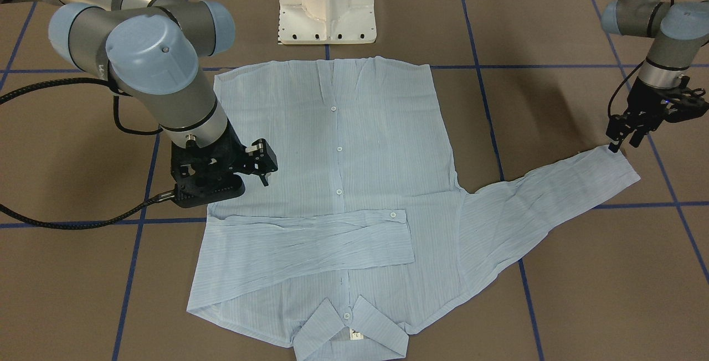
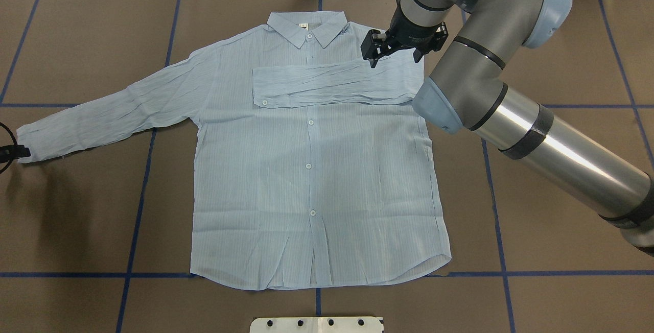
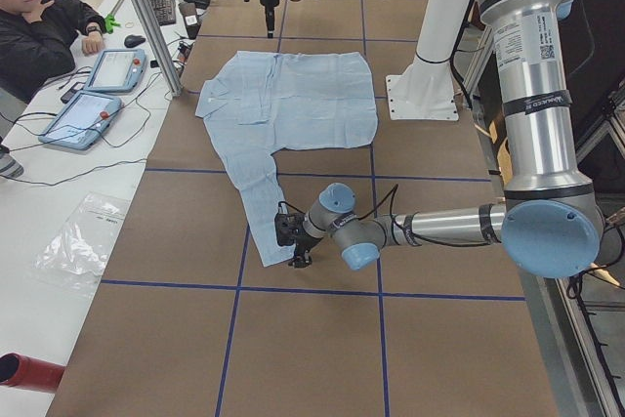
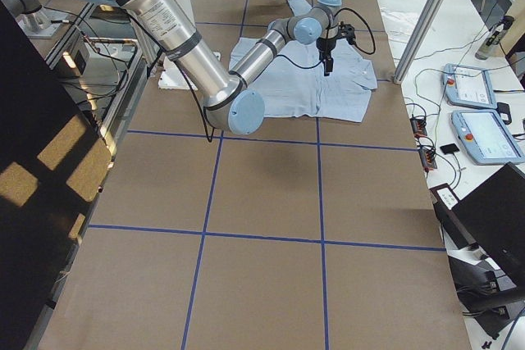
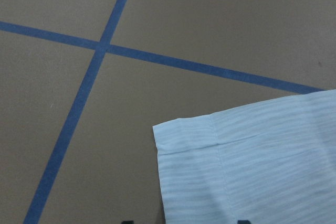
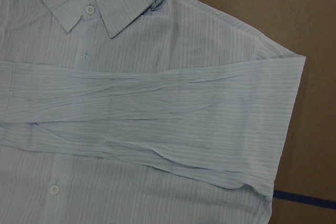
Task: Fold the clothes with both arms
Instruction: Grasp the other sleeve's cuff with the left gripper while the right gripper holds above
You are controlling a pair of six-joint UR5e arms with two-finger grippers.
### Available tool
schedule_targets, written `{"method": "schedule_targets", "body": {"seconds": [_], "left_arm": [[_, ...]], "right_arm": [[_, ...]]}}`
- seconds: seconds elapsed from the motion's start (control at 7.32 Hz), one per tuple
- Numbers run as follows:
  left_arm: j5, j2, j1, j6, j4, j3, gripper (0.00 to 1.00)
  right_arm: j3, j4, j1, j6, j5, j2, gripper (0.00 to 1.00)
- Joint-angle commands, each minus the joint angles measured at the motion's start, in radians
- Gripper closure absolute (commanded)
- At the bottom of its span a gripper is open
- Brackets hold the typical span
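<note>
Front-facing view: the thin light-blue striped shirt (image 1: pixel 343 145) lies flat on the brown bench (image 1: pixel 554 294). One sleeve (image 1: pixel 310 239) is folded across the chest and the other is outstretched, with the left gripper (image 1: pixel 623 144) hanging at its end.

Overhead: the right gripper (image 2: pixel 375 52) hovers over the folded sleeve, jaws seemingly parted and empty.

Left wrist view: the cuff (image 5: pixel 236 156) lies between the left gripper's spread tips.

The fold should go best if the gripper pinches the cuff squarely, lifts it low and lays it parallel over the first sleeve.
</note>
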Motion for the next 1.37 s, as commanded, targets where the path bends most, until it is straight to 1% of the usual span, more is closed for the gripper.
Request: {"method": "schedule_targets", "body": {"seconds": [0.0, 0.14, 0.55, 0.68, 0.82, 0.96, 1.23], "left_arm": [[0.0, -0.002, 0.02, 0.0, 0.003, 0.004, 0.37], [0.0, -0.005, 0.023, 0.0, 0.005, 0.004, 0.4], [0.0, -0.005, 0.024, 0.006, 0.005, 0.003, 0.61], [0.0, -0.005, 0.025, 0.006, 0.006, 0.003, 0.73], [0.0, -0.005, 0.025, 0.008, 0.006, 0.001, 0.89], [-0.003, -0.005, 0.025, 0.011, 0.006, -0.003, 1.0], [-0.008, -0.002, 0.023, 0.014, 0.006, -0.014, 1.0]], "right_arm": [[0.0, 0.0, 0.001, 0.0, 0.0, -0.002, 0.0], [0.0, 0.0, 0.001, 0.0, 0.0, -0.003, 0.0], [0.003, 0.0, 0.001, 0.0, 0.005, -0.005, 0.0], [0.003, 0.002, 0.003, 0.0, 0.005, -0.005, 0.0], [0.002, 0.002, 0.006, 0.0, 0.006, -0.006, 0.0], [0.002, 0.002, 0.011, 0.0, 0.012, -0.006, 0.0], [0.003, 0.002, 0.021, 0.0, 0.028, -0.008, 0.0]]}}
